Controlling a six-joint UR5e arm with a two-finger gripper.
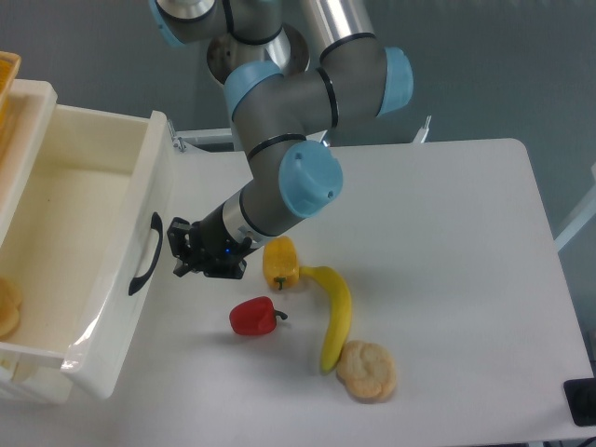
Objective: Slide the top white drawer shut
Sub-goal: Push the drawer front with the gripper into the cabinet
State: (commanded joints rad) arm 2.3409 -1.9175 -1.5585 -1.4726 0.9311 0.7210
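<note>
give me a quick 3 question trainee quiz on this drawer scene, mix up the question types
1. True or false: the top white drawer is fully closed.
2. What lies closest to the gripper? A) bread roll B) yellow pepper C) banana
3. Fill in: the drawer's black handle is on the panel facing the ____.

Key
1. False, it stands pulled out.
2. B
3. gripper, which is just short of the handle, not holding it.

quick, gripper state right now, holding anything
Gripper: holding nothing, a small gap from the black handle of the top white drawer; it is shut.
</note>
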